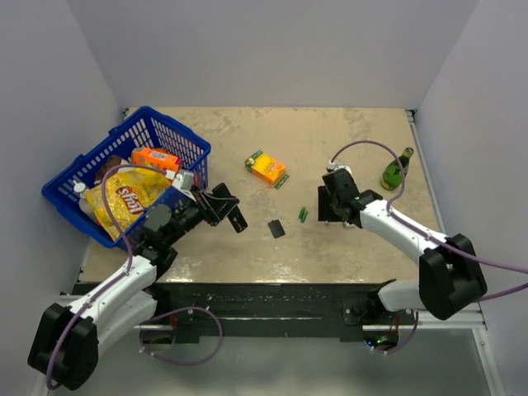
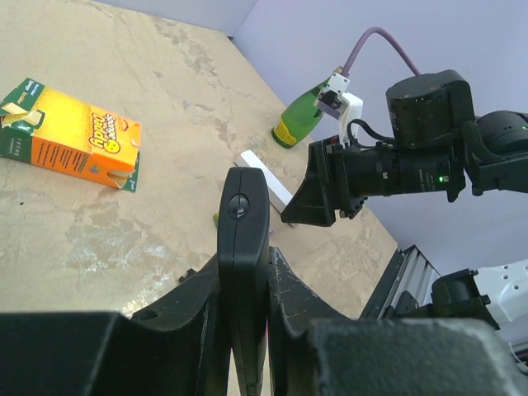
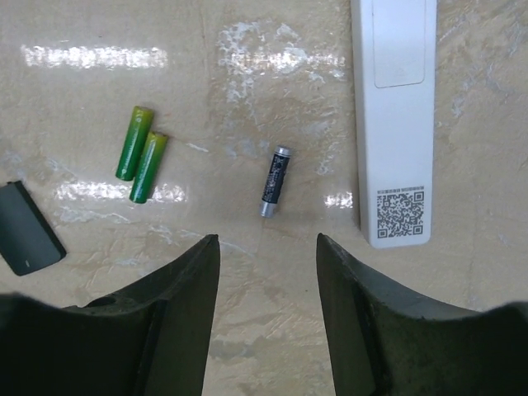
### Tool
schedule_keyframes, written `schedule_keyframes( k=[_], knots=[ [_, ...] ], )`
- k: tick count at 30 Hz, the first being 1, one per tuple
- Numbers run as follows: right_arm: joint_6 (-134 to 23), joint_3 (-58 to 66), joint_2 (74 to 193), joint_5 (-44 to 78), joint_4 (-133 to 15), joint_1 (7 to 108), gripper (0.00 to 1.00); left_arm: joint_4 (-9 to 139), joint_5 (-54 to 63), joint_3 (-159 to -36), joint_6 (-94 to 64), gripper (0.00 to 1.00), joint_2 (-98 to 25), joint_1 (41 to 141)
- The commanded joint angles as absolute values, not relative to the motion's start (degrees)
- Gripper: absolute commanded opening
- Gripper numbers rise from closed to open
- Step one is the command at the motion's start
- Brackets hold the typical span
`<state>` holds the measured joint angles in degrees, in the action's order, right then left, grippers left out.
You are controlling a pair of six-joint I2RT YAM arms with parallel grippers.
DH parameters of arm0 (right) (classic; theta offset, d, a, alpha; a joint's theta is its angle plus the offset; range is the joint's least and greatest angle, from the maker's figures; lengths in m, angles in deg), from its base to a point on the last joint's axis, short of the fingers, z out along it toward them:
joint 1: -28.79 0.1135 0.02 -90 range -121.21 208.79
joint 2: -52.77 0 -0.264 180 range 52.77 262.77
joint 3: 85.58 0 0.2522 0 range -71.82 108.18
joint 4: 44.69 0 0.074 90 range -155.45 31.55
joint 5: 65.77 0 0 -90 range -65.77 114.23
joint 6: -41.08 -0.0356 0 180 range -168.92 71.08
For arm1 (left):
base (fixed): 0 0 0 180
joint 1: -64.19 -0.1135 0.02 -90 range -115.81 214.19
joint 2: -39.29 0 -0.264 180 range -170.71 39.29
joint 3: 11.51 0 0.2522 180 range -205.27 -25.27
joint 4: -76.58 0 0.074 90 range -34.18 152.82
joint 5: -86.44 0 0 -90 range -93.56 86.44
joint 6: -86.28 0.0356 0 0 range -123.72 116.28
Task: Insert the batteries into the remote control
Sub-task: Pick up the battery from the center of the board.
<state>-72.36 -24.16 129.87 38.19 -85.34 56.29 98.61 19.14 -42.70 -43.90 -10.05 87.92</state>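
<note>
My left gripper (image 2: 245,264) is shut on the black remote control (image 2: 243,247), held on edge above the table; from above the remote (image 1: 233,213) sticks out toward the centre. Two green batteries (image 3: 142,155) lie side by side on the table, also seen in the top view (image 1: 304,214). The small black cover (image 3: 25,229) lies left of them. My right gripper (image 3: 268,241) hangs open just above the table with nothing between its fingers. A dark battery with a silver end (image 3: 273,181) lies just ahead of its gap.
A white rectangular bar (image 3: 394,124) with a QR label lies right of the right gripper. A green bottle (image 1: 397,170) stands at the far right. An orange box (image 1: 267,169) lies mid-table. A blue basket (image 1: 183,141) of groceries sits at the left.
</note>
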Motion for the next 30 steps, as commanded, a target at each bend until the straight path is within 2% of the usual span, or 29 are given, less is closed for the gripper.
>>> schedule_keyframes(
  k=[1, 10, 24, 30],
  knots=[
    [-73.35, -25.41, 131.42, 37.33, -82.09, 54.37, 0.5, 102.72, 20.43, -42.06, -43.0, 0.0, -9.75, 87.13],
    [-72.74, -25.32, 137.13, 34.25, -78.67, 53.49, 0.32, 104.04, 21.84, -41.97, -43.88, 0.0, -10.54, 86.69],
    [-72.3, -25.59, 142.24, 35.22, -77.43, 53.4, 0.25, 105.45, 23.42, -41.88, -45.02, 0.0, -11.42, 85.9],
    [-71.94, -25.5, 142.42, 34.96, -77.7, 53.4, 0.12, 106.24, 23.86, -41.79, -45.99, 0.0, -11.6, 85.73]
  ],
)
